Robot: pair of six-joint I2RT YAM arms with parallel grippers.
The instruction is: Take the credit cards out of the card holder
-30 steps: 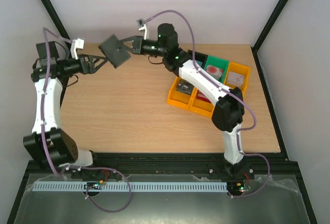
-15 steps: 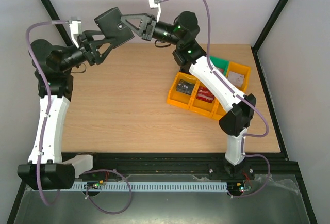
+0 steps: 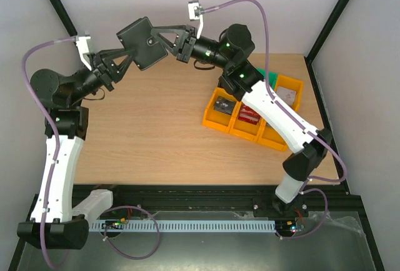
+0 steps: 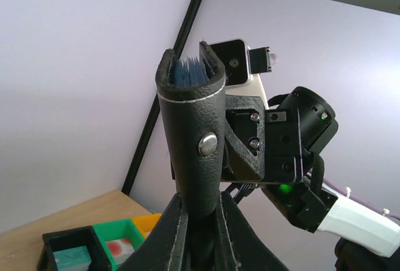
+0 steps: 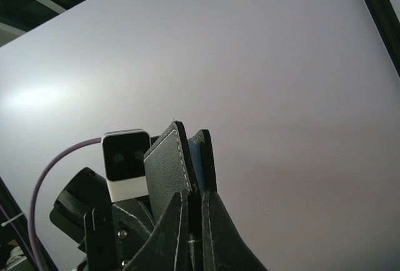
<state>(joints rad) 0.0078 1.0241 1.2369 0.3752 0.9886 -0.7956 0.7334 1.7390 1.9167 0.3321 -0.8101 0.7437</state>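
While it hangs in the air above the table (image 3: 156, 127), the card holder (image 3: 142, 43) is clamped from both sides by the left gripper (image 3: 127, 55) and the right gripper (image 3: 160, 39).
From above only its black face shows; the left wrist camera shows a metal snap (image 4: 208, 143) and blue-grey edges (image 4: 187, 71) between its leaves.

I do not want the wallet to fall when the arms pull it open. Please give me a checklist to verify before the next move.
1. Right end effector shut on the wallet: ok.
2. Left end effector shut on its other side: ok.
3. Wallet held above the table, touching nothing else: ok.
4. Wallet open: not ok, it is folded.
5. Cards visible: cannot tell; only bluish layers show in the gap.
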